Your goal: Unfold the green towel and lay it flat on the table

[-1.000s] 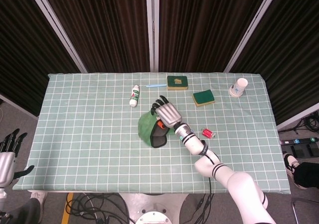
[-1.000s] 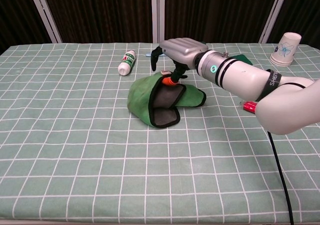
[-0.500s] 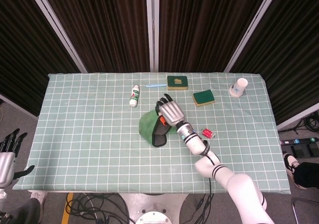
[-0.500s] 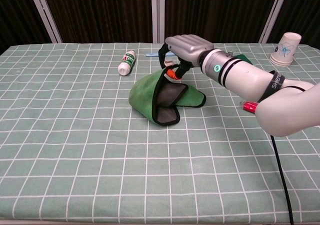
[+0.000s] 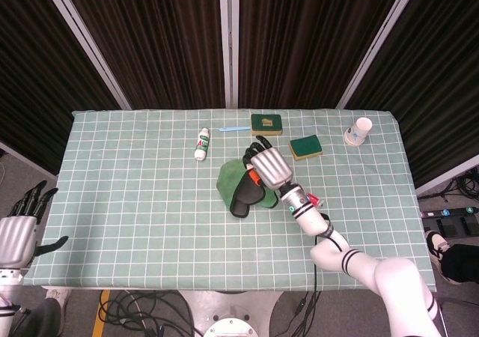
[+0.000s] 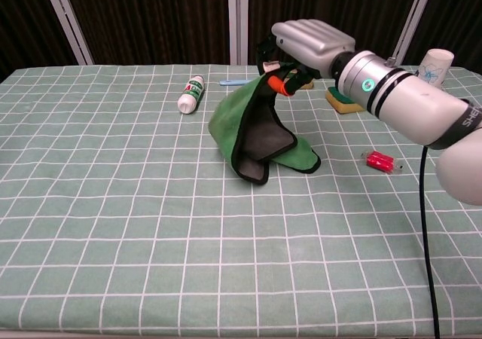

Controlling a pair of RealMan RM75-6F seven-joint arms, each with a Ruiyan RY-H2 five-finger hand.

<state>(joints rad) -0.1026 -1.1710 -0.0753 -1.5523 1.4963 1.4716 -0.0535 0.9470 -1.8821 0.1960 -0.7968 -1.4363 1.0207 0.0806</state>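
Observation:
The green towel [image 6: 242,124] with a dark edge hangs half lifted near the middle of the table; its lower folds still rest on the cloth [image 5: 233,191]. My right hand [image 6: 307,44] pinches the towel's upper edge and holds it above the table, also seen in the head view [image 5: 269,168]. My left hand [image 5: 19,232] hangs beside the table's front left corner with its fingers spread, holding nothing. The chest view does not show the left hand.
A white bottle [image 6: 190,94] lies left of the towel, a blue stick [image 5: 234,129] behind it. Two green and yellow sponges [image 5: 266,123] [image 5: 304,147] and a paper cup [image 6: 434,70] stand at the back right. A small red object [image 6: 380,161] lies to the towel's right.
My right hand has risen and moved right, pulling the towel's edge up with it so the cloth now stands taller. The left hand has moved a little to the right.

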